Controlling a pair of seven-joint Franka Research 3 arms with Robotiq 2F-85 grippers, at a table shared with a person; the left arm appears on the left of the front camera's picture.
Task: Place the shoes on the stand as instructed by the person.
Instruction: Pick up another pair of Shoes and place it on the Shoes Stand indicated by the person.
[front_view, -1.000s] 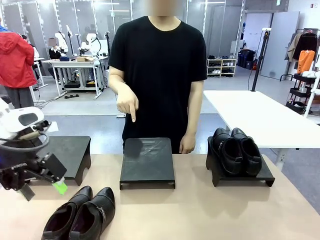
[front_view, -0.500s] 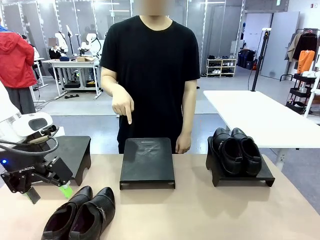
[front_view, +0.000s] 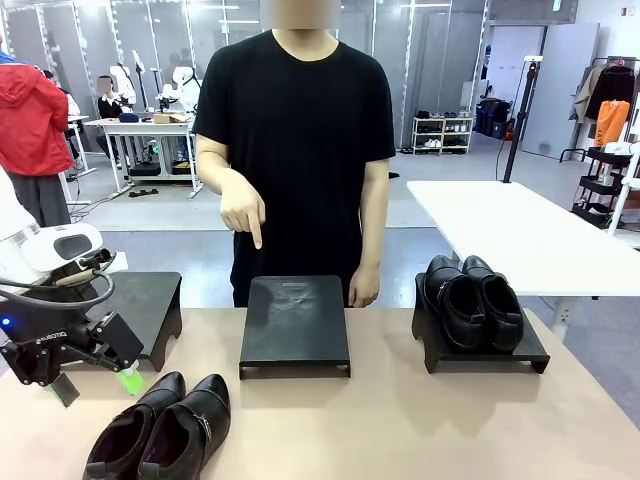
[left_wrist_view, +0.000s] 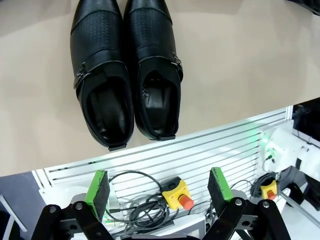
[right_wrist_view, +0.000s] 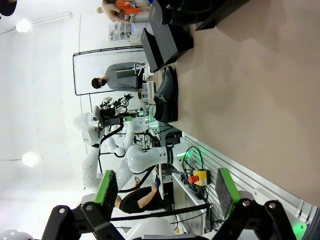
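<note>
floor: grey | white table right | clothes rack (orange garment) | glass partitions behind

You have two glossy black pairs to tell apart: the buckled pair, near left on the tan table, has a fine dotted pattern across the toes and silvery buckles, while the plain pair on the right stand is unpatterned. The middle stand, the left stand and the right one are all matt black, and the person wears a plain black T-shirt. The left gripper is black with bright green pads on a white left arm, and the right gripper is coloured the same.
</note>
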